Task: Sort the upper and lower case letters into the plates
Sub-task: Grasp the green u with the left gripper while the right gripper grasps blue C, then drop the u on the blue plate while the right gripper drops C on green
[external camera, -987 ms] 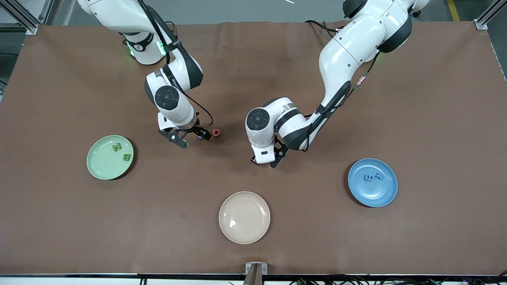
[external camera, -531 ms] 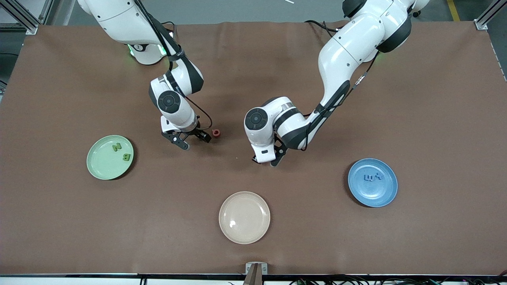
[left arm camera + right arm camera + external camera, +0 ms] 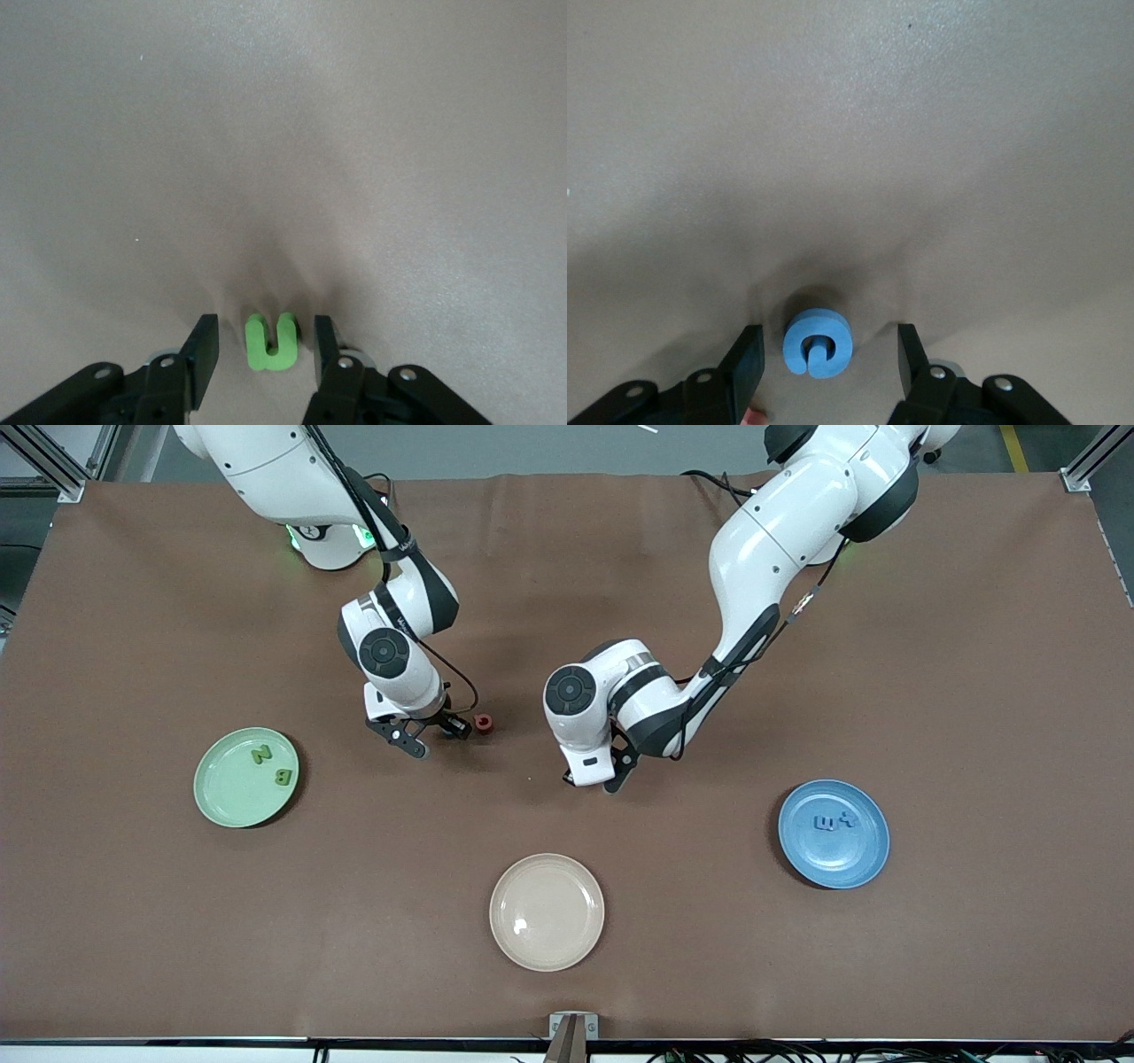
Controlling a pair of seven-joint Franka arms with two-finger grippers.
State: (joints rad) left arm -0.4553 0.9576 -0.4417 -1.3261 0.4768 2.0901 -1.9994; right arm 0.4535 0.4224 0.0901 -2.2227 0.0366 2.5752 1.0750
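Note:
My left gripper [image 3: 263,352] is down at the table, open, with a green letter u [image 3: 272,341] lying between its fingers and a gap on each side. In the front view that letter is hidden under the left gripper [image 3: 592,781]. My right gripper [image 3: 828,361] is open too, straddling a round blue letter [image 3: 819,343] without touching it. A red letter [image 3: 482,724] lies just beside the right gripper [image 3: 431,735]. The pale green plate [image 3: 221,793] holds green letters N [image 3: 261,755] and B [image 3: 283,777]. The blue plate [image 3: 850,864] holds blue letters [image 3: 835,822].
A cream-beige plate [image 3: 547,911] with nothing in it lies nearest the front camera, midway between the two coloured plates. Brown cloth covers the whole table.
Both grippers' jaws have narrowed around their letters. The left hand shifted slightly away from the front camera, the right one closer to the red letter.

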